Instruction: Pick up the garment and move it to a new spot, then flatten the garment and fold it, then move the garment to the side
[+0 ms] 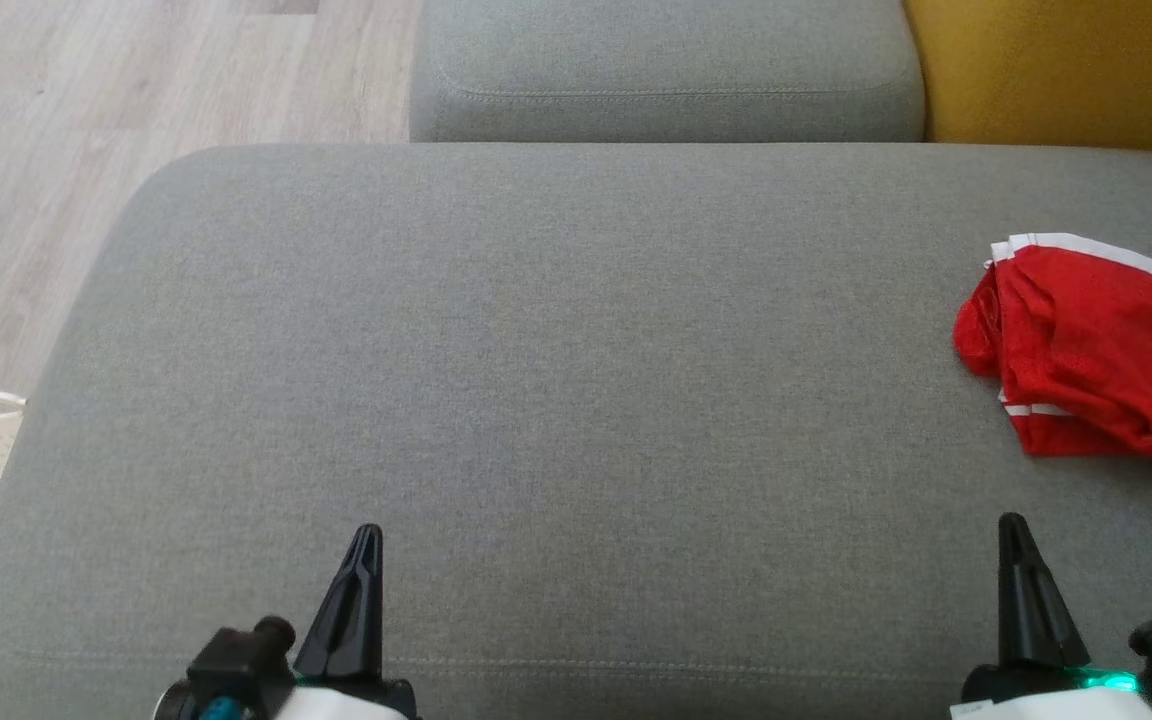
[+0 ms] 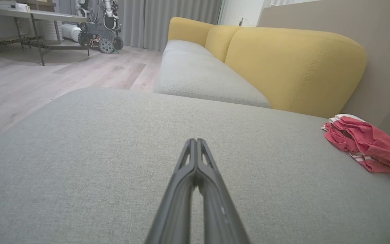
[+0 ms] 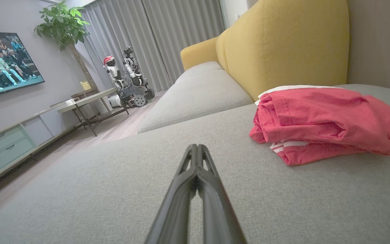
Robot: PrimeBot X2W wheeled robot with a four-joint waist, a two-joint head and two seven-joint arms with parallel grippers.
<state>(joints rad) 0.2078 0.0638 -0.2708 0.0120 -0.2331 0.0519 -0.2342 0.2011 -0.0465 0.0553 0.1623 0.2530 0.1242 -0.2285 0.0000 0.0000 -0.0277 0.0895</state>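
One white-trimmed red garment (image 1: 1096, 360) lies on sofa (image 1: 536, 400).

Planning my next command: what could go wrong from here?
The red garment runs past the head view's right edge, so a reach there may be partly unseen.
The left gripper and right gripper are shut; closed, they might push the cloth, not grasp it.
It lies in layers; a pinch may lift only the top.

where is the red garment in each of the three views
Head view: red garment at the right edge, on the grey cushion, partly cut off.
Left wrist view: red garment far right, mid-height.
Right wrist view: red garment right of centre, close.
Shared landmark: the yellow backrest behind it.
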